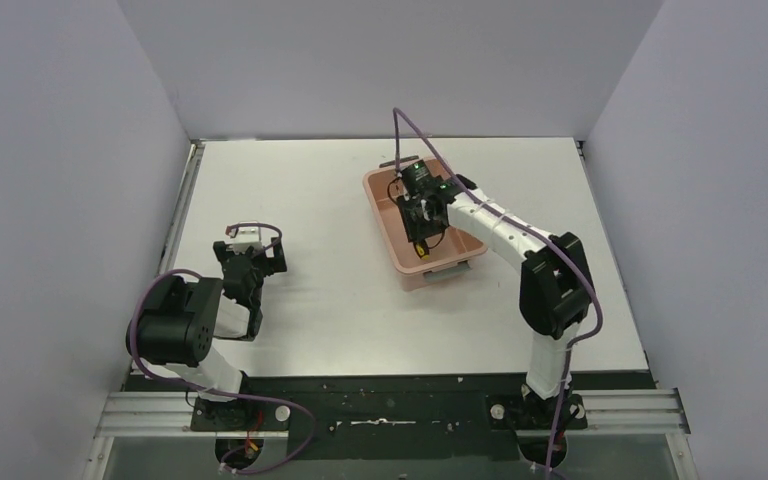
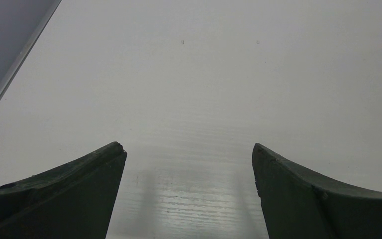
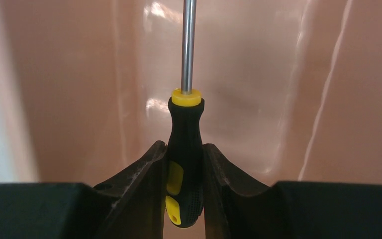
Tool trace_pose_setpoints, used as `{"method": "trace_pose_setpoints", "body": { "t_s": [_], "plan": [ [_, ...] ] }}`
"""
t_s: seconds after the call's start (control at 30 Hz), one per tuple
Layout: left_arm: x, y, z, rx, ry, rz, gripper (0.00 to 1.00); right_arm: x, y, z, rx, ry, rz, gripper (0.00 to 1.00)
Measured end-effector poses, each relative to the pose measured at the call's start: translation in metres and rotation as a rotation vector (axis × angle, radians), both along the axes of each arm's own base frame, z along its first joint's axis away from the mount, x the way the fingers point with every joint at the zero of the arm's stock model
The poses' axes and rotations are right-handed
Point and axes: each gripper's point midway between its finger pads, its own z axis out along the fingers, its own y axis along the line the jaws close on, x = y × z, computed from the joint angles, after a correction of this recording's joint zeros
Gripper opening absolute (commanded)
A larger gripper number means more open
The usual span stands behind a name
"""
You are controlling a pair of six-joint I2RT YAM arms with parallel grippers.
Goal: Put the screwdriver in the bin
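Observation:
The salmon-pink bin [image 1: 386, 222] stands on the white table, right of centre. My right gripper [image 1: 422, 222] hangs over the bin's inside and is shut on the screwdriver [image 3: 185, 164]. Its black and yellow handle sits between the jaws and its thin metal shaft points away from the camera toward the bin's pink inner wall [image 3: 69, 89]. In the top view the yellow of the screwdriver [image 1: 419, 246] shows just below the gripper. My left gripper [image 1: 245, 268] is open and empty over bare table at the left; its dark fingers [image 2: 69, 194] stand wide apart.
Grey walls enclose the table on three sides. A metal rail [image 1: 185, 205] runs along the left table edge. The bin has a grey handle [image 1: 448, 268] at its near short end. A purple cable [image 1: 430, 150] loops above the right arm.

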Motion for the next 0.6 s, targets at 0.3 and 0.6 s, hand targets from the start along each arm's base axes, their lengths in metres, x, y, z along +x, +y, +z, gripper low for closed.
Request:
{"method": "trace_pose_setpoints", "body": {
  "t_s": [0.3, 0.6],
  "plan": [
    [0.000, 0.000, 0.000, 0.000, 0.000, 0.000, 0.97, -0.024, -0.031, -0.102, -0.135, 0.162, -0.078, 0.27],
    [0.000, 0.000, 0.000, 0.000, 0.000, 0.000, 0.97, -0.011, -0.033, -0.099, -0.140, 0.128, -0.117, 0.58]
  ]
}}
